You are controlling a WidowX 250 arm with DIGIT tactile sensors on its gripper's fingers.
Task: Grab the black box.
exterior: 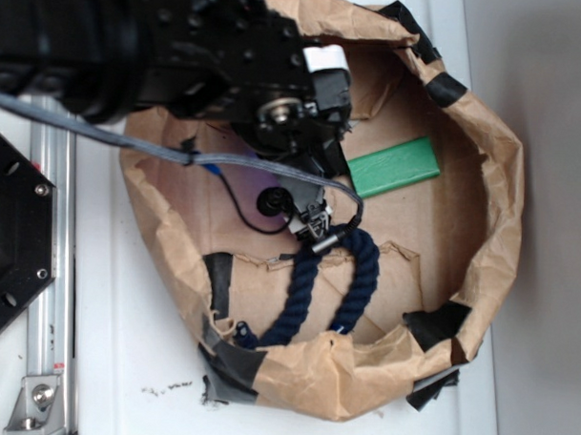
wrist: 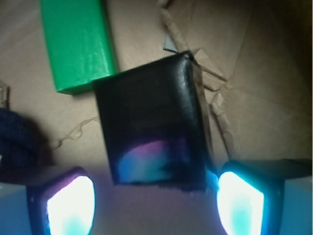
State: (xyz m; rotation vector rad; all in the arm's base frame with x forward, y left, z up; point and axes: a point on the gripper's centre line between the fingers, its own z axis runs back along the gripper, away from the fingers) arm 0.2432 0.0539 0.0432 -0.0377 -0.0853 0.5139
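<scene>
In the wrist view the black box (wrist: 154,122) lies on the brown paper floor, glossy, with a coloured reflection on its near part. My gripper (wrist: 155,196) is open, and its two glowing fingertips (wrist: 71,203) stand left and right of the box's near edge. The right one is close to the box's corner and the left one is well clear. Nothing is held. In the exterior view my gripper (exterior: 318,123) hangs over the upper middle of the bin, and the box cannot be told apart from the arm's dark parts there.
A green rectangular block (wrist: 78,44) (exterior: 394,168) lies touching or almost touching the box's far left corner. A dark navy rope loop (exterior: 336,281) (wrist: 17,139) lies nearer the front. The crumpled paper bin wall (exterior: 492,186) rings everything.
</scene>
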